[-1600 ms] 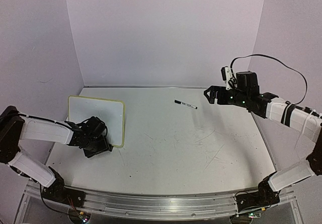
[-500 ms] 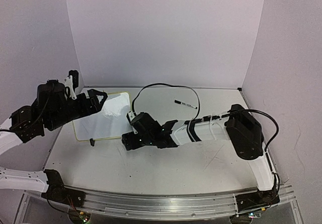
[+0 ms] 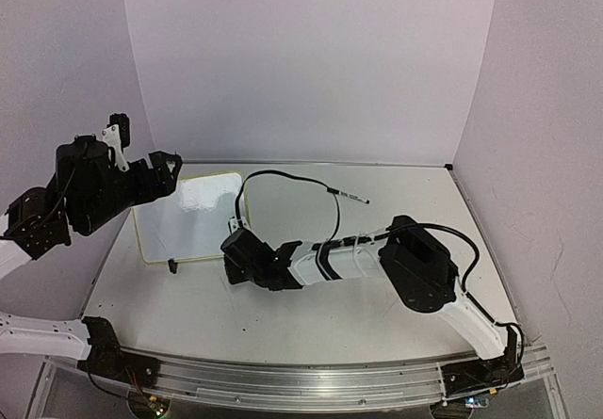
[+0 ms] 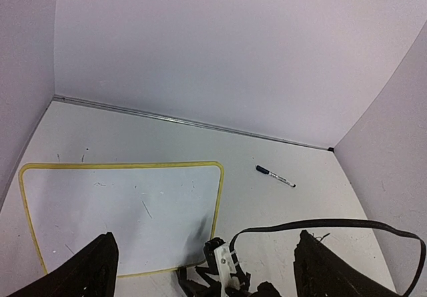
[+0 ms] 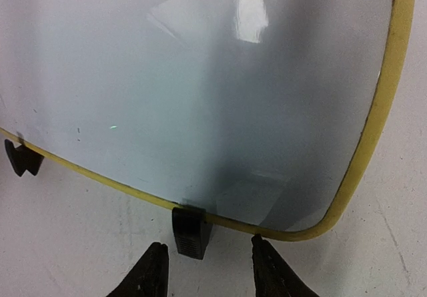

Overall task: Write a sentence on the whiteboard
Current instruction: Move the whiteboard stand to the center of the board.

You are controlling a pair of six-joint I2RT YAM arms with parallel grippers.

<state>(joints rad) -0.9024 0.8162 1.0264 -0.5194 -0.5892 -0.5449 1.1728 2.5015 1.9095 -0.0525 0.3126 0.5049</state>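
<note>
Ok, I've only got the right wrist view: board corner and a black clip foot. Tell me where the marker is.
Observer: The marker lies on the table, right of the whiteboard, toward the back wall, untouched.
Operator: Now give me the left hand.
Observer: The left hand hangs raised over the board's far left corner, open and empty.
Operator: Report the writing surface.
Observer: No sentence on it, only faint stray marks.
</note>
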